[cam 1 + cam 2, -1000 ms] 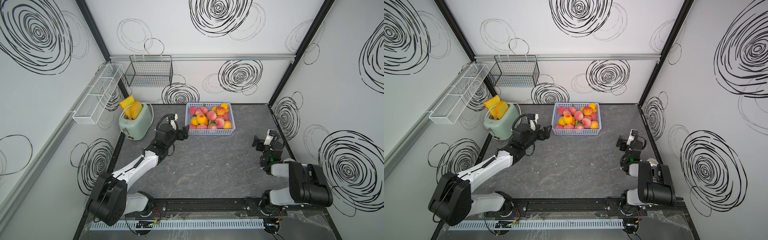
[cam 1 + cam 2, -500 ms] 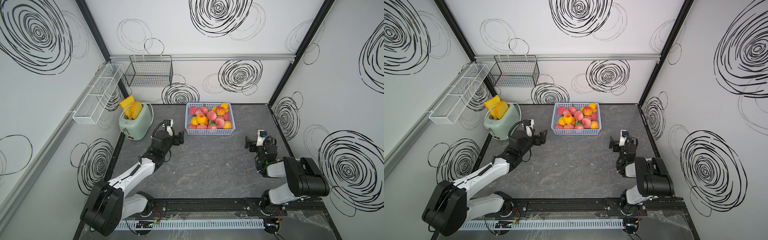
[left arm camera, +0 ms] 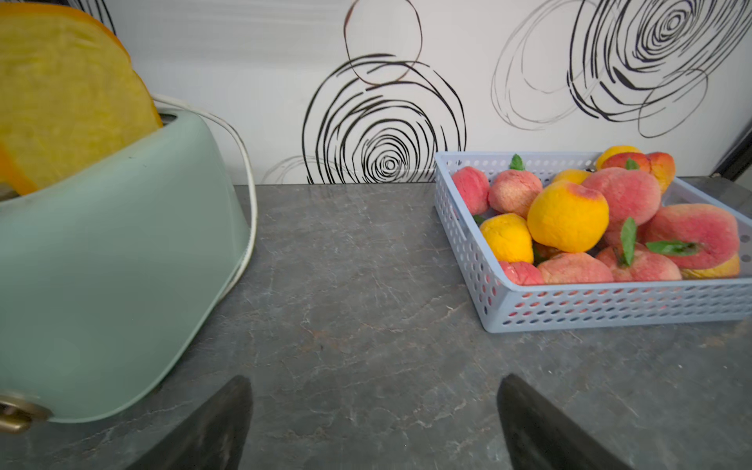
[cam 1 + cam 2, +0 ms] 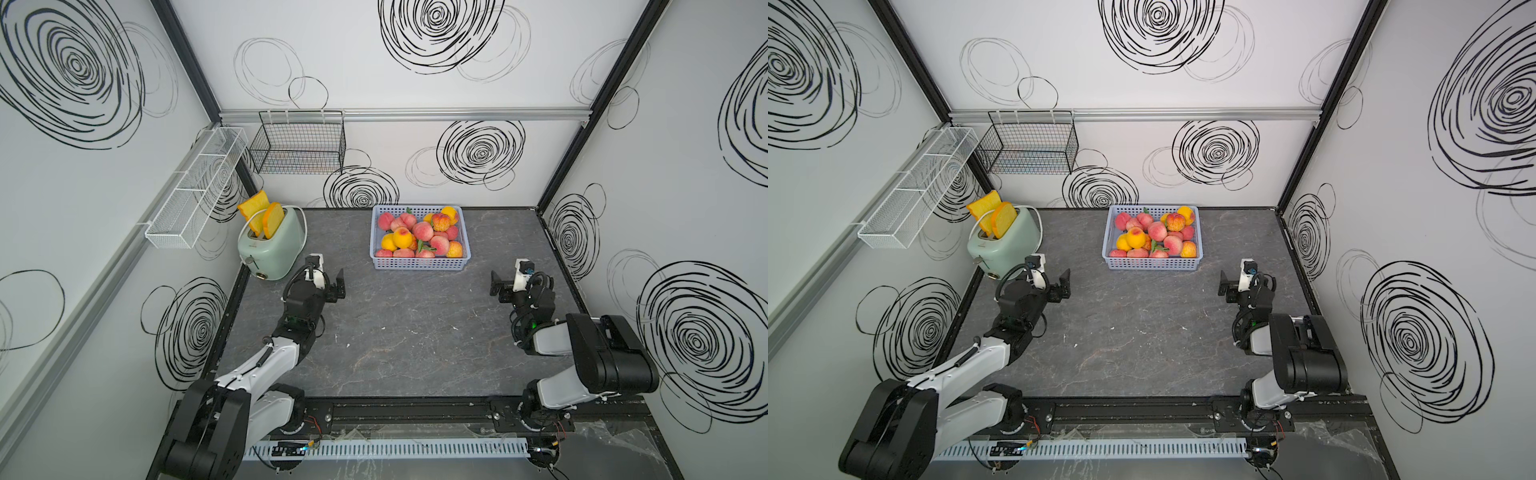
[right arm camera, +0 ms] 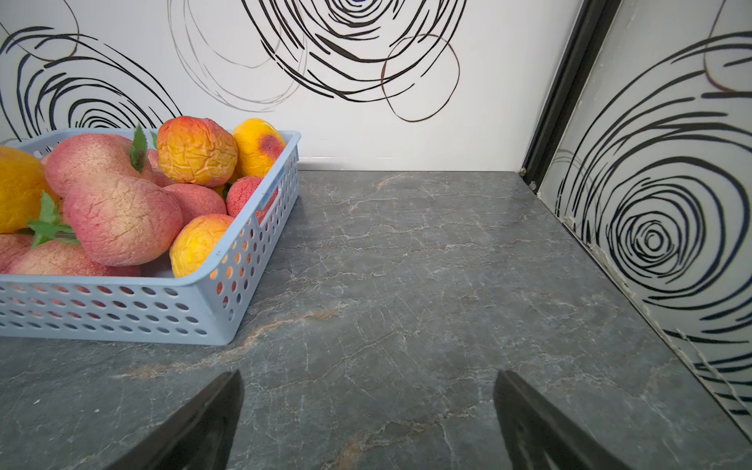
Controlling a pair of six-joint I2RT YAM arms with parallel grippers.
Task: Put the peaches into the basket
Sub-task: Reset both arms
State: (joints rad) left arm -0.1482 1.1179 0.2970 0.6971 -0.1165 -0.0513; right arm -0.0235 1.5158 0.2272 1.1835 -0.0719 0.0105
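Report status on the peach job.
Left gripper open, empty. Right gripper open, empty. Peaches piled in basket, none loose on table. Toaster beside left gripper, not blocking.

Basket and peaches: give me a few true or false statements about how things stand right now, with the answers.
1. The blue basket on the grey table is piled with peaches. True.
2. The left tool and the right tool are both open and empty. True.
3. A peach lies loose on the table. False: every peach in view is in the basket.
4. The green toaster stands on the left tool's side of the basket. True.
5. The toaster's slots are empty. False: two yellow slices stick up out of it.
6. The right tool touches the basket. False: it is apart from it, over bare table.
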